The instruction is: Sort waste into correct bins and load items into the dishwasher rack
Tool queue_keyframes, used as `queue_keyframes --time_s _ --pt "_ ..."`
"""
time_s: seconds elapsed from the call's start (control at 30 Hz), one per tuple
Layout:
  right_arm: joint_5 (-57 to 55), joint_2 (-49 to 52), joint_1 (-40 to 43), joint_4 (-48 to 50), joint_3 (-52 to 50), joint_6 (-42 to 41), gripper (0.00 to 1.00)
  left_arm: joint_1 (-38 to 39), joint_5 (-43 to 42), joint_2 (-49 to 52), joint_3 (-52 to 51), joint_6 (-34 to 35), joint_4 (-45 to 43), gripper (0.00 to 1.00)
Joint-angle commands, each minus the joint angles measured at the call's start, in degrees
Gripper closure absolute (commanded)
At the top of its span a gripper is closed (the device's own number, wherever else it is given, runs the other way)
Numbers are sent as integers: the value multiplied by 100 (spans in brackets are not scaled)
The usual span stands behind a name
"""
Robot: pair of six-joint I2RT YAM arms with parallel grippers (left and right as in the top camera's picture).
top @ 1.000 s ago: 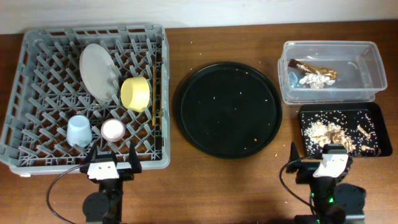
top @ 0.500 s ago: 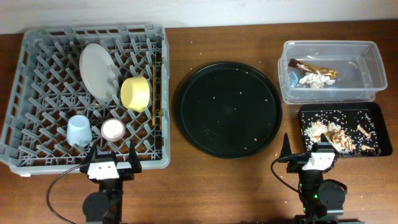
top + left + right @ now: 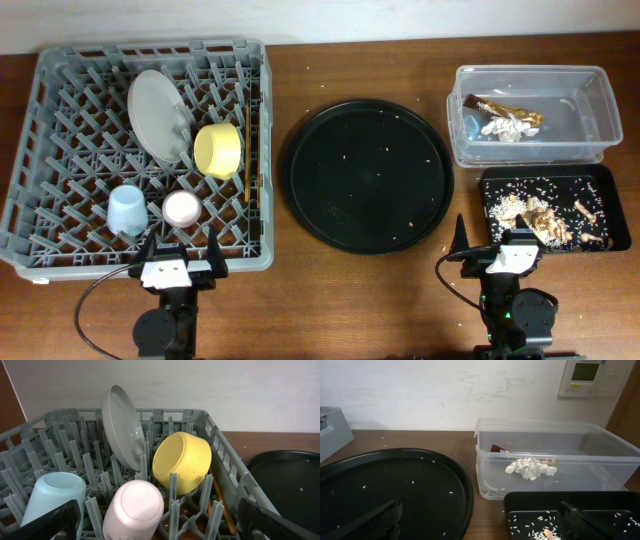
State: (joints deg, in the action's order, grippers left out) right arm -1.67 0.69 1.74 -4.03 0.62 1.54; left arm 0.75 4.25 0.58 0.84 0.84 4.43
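Note:
The grey dishwasher rack holds the pale grey plate on edge, the yellow bowl, the pink cup, the light-blue cup and the chopsticks. The clear tub holds the brown-gold wrapper and the crumpled white paper. The flat black tray holds the food scraps. My left gripper is open and empty at the rack's front edge. My right gripper is open and empty at the table front, over the flat tray's front edge.
The large round black tray lies mid-table with a few pale grains on it. In the right wrist view it sits left of the tub. The left wrist view shows the pink cup closest.
My right gripper shifted a little left, still over the flat black tray's front edge, then stayed still. The left arm has not moved.

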Motion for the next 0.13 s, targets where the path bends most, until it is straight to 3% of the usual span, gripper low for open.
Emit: queue_keyframes --time_s 0.0,0.1 --pt "-35 -11 17 -48 -31 -4 2 -35 -59 -28 -33 -90 -9 1" --pt "-35 -11 17 -48 -31 -4 1 -35 -59 -28 -33 -90 -7 1"
